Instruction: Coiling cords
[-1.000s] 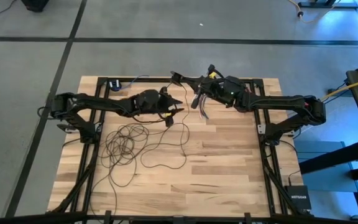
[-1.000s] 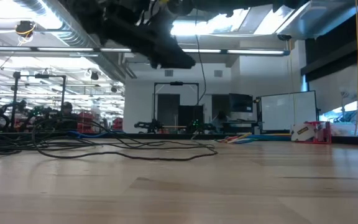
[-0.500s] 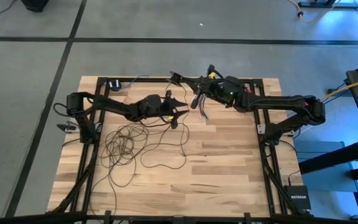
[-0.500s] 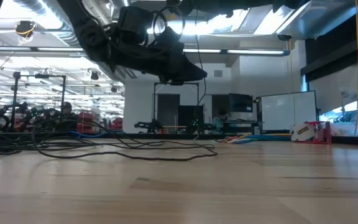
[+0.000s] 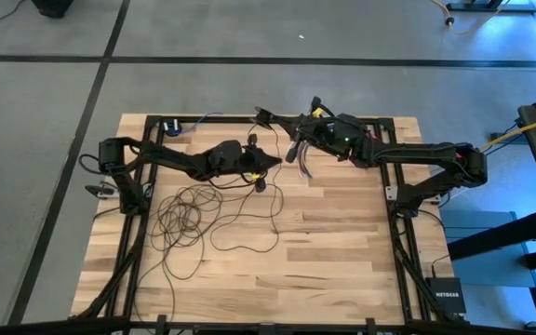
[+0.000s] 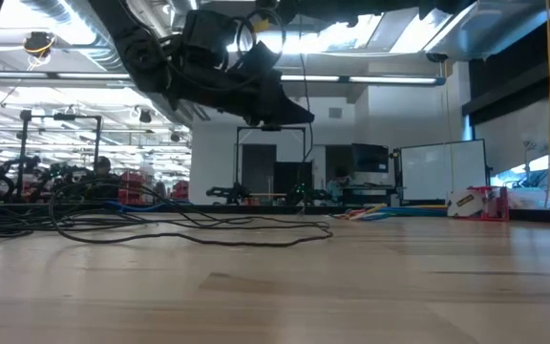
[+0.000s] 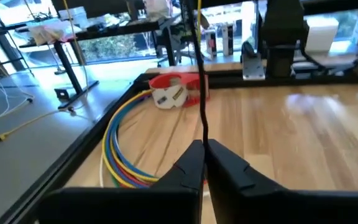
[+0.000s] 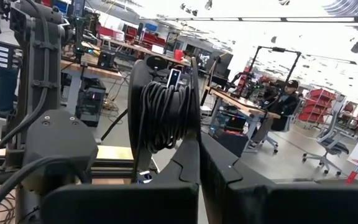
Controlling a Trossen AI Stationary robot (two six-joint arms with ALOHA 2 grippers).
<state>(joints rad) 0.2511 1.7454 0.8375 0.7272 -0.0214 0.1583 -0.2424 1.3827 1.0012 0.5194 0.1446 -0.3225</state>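
Your left claw [image 5: 266,164] is pinched shut on the cord [image 7: 199,93]: in the left wrist view the thin dark wire runs straight up out of the seam between the two closed fingers [image 7: 188,165]. In the high view that claw hangs above the far middle of the desk [image 5: 342,261], and in the low view it sits well clear of the wood, with a strand dropping past it.

From that pinch the cord goes two ways. One run rises toward your right claw [image 5: 291,149], which is well above the left one and a little farther back, and is also closed. In the right wrist view a dark bundle of wound wire [image 8: 160,118] sits just beyond its fingers; I cannot tell from that view what exactly it is clamped on. The other run trails down and away to the near left, where the loose tangle of loops [image 5: 189,219] lies flat on the desk, with one longer strand curving out toward the middle [image 5: 249,244].

So the slack you have to gather lies down and to the near left of the left claw, and the left arm is clearly the nearer one to it. The held stretch between the two claws is short and runs mostly upward. I judge the next wrap turns on drawing slack from that near-left pile up toward the right claw.
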